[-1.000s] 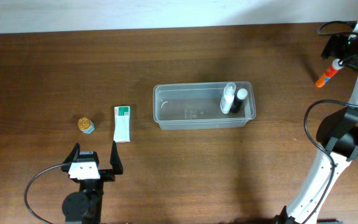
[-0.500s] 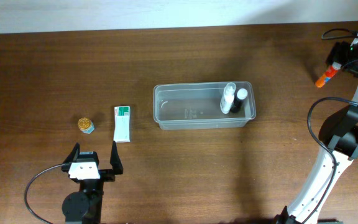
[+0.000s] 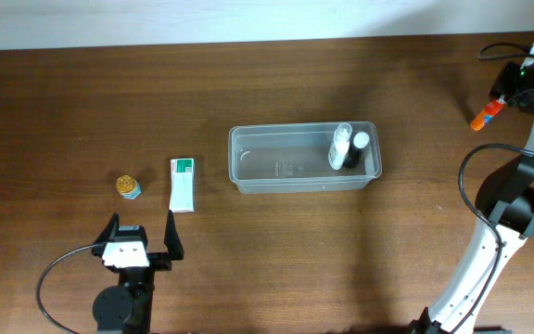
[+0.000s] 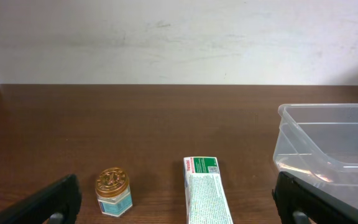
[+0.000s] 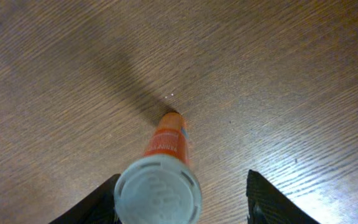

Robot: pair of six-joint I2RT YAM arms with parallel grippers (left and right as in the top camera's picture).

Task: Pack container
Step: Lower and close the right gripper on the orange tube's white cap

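Note:
The container [image 3: 248, 178], a clear tub, sits mid-table and holds a small clear bottle [image 3: 340, 146] and a dark bottle with a white cap [image 3: 356, 150]; its left end shows in the left wrist view [image 4: 328, 143]. An orange tube with a white cap [image 3: 486, 113] [image 5: 165, 140] is at the far right. My right gripper [image 3: 506, 88] [image 5: 185, 202] straddles its cap: the left finger touches it, the right finger stands apart. My left gripper [image 3: 141, 227] [image 4: 179, 205] is wide open near the front edge, nothing in it.
A gold-lidded small jar [image 3: 128, 186] [image 4: 113, 191] and a white-green box [image 3: 183, 184] [image 4: 205, 190] lie on the wood just ahead of the left gripper. The right arm's base and cable [image 3: 499, 213] occupy the right side. A white wall borders the far edge.
The right gripper's jaws have narrowed around the orange tube's cap, and that wrist has lowered slightly. The left arm and the other objects have not moved.

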